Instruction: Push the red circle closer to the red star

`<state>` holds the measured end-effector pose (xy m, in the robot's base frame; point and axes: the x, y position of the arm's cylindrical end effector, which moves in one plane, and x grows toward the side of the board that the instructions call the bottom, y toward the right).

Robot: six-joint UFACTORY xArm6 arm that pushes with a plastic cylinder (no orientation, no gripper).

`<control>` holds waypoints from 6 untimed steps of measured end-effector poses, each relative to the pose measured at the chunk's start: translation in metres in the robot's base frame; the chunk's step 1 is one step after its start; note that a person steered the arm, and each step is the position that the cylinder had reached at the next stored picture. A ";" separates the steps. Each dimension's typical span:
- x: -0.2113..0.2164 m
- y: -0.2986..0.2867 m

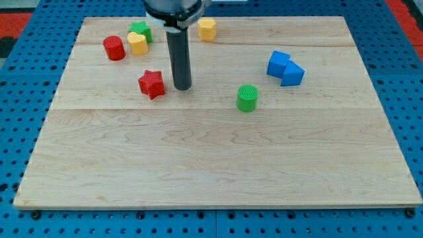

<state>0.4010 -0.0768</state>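
Observation:
The red circle (114,48) stands near the board's top left. The red star (152,84) lies below and to the right of it, with a clear gap between them. My tip (183,86) rests on the board just right of the red star, a small gap apart from it, and well away from the red circle. The dark rod rises straight up from the tip to the view's top.
A yellow block (137,43) and a green block (141,30) sit right of the red circle. A yellow block (207,29) is at the top centre. A green cylinder (248,98) stands mid-board. Two blue blocks (285,68) touch at the right. The wooden board (218,172) lies on a blue pegboard.

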 end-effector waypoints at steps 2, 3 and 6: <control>-0.067 -0.086; -0.085 -0.164; -0.159 -0.119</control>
